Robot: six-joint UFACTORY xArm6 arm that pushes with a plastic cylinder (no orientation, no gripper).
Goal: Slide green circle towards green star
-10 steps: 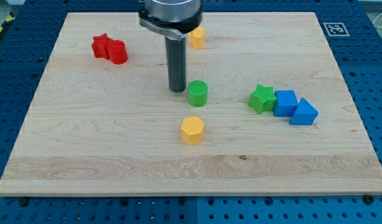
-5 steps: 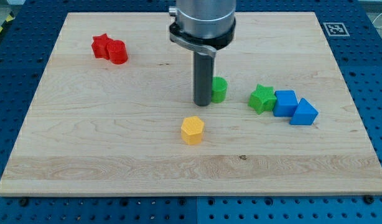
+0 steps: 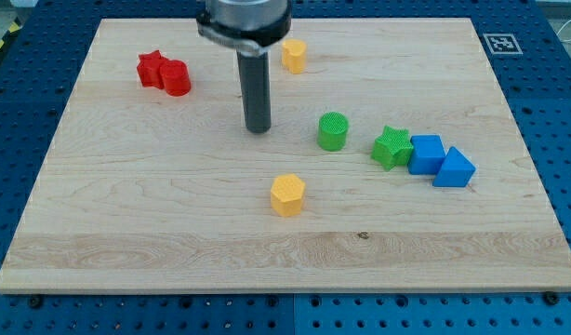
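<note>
Right of board centre: green circle (image 3: 333, 131), upright, free. Green star (image 3: 391, 147) near on its right, slightly closer to the bottom edge, narrow gap, not touching. Two blue blocks (image 3: 441, 161) packed against the star's far side, toward the right edge.

My tip (image 3: 258, 129) well apart from the circle, on its left, about level with it, nothing between. No claw on this rig, just a bare rod, so nothing to spread or pinch; contact with nothing at present.

Judgement: task partly done, gap to star not closed. Needs one more push from the circle's left, angled slightly toward the bottom edge.

Risks:
- Off-centre contact on a round block: circle rolls off the rod sideways, slips past the star on the top-edge side.
- Too long a push: circle rams star, shoves star plus blue blocks toward the right edge.

Elsewhere, clear of the push line: yellow block (image 3: 288, 194) nearer the bottom edge, another yellow block (image 3: 294, 56) near the top edge, red blocks (image 3: 165, 73) toward the top-left corner.
</note>
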